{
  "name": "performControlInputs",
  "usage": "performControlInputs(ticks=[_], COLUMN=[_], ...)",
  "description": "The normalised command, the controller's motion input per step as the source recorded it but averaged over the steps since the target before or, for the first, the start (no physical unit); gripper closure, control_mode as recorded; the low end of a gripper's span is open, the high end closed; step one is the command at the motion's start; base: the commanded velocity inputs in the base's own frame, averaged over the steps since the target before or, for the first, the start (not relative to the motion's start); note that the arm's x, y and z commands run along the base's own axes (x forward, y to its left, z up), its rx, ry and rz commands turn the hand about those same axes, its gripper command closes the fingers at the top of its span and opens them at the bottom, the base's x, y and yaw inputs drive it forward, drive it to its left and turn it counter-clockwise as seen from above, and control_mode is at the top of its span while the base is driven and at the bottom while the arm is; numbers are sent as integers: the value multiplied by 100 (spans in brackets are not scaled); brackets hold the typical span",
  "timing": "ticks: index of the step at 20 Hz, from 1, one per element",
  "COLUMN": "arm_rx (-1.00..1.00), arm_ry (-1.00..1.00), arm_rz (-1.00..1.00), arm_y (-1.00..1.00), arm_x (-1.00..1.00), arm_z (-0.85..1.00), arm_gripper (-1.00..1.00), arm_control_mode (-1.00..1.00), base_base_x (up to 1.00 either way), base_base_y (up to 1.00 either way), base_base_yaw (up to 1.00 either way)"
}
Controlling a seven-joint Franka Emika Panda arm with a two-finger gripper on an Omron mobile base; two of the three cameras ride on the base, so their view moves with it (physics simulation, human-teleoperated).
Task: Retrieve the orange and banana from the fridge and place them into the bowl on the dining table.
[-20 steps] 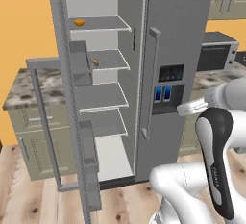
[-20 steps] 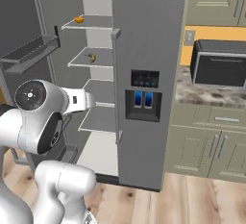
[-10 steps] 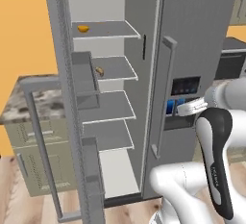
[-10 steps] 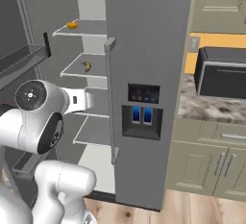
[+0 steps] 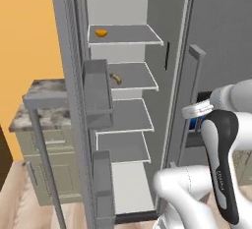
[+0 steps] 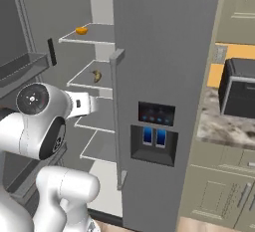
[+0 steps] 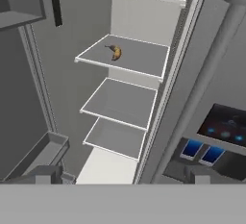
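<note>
Light: even, flat and diffuse in all three views, with no visible lamp or direction.
Brightness: moderate; the fridge (image 5: 133,100) interior reads pale grey, its back wall lightest at upper centre of the left base view.
Shadows: soft and faint, darker under the shelves and door bins.
Glare: only the blue dispenser lights (image 6: 154,136) glow.
Sharpness: slightly soft rendering, jagged edges on thin lines.
Distortion: verticals lean at the hand view's edges.
</note>
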Motion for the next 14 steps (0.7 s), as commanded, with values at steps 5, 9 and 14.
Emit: performControlInputs(ticks=[5,9,14], arm_rx=[0,0,0], arm_ry=[0,0,0], arm_rz=[0,0,0], arm_y=[0,0,0], arm_x=[0,0,0], arm_z=[0,0,0], arm_gripper=[-100,-100,-100], arm_control_mode=[100,100,100], base_base_x=[42,45,53], base_base_y=[21,28,19], base_base_yaw=[26,26,24])
